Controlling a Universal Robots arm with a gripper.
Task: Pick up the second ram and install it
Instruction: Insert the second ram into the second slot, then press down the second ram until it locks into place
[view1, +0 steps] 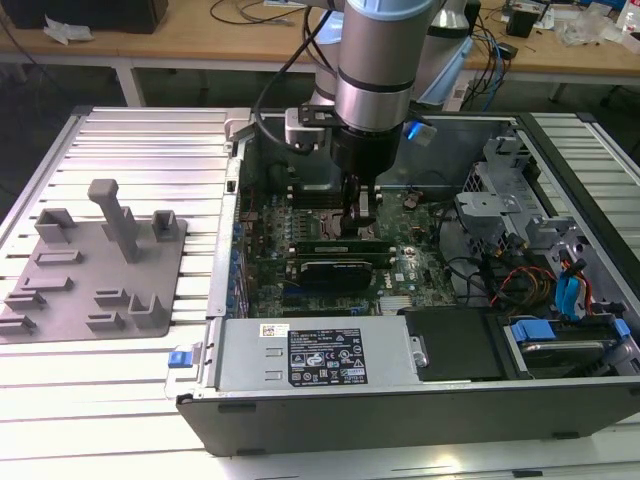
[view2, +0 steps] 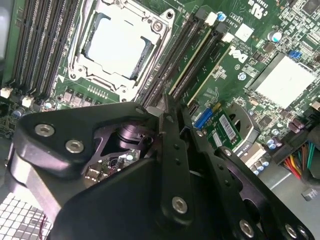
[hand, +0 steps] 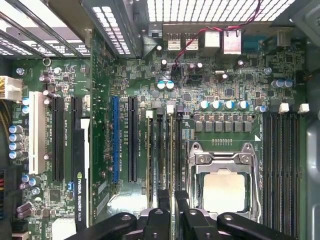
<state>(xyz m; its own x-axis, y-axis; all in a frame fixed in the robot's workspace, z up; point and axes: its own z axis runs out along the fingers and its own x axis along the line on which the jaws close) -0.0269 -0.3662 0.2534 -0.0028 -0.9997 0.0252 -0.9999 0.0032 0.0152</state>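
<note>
Claw pressed together — tips down at memory slots just left of CPU socket. Second ram standing on edge in slot under tips. Judged seating step: press straight down, keep stick square to slot — avoid tilt.

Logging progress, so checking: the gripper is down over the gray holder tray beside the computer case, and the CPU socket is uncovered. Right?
No. The gripper is down inside the open computer case, over the memory slots beside the CPU socket; the exterior view shows it. The gray holder tray lies apart at that view's left. The socket is uncovered.
</note>
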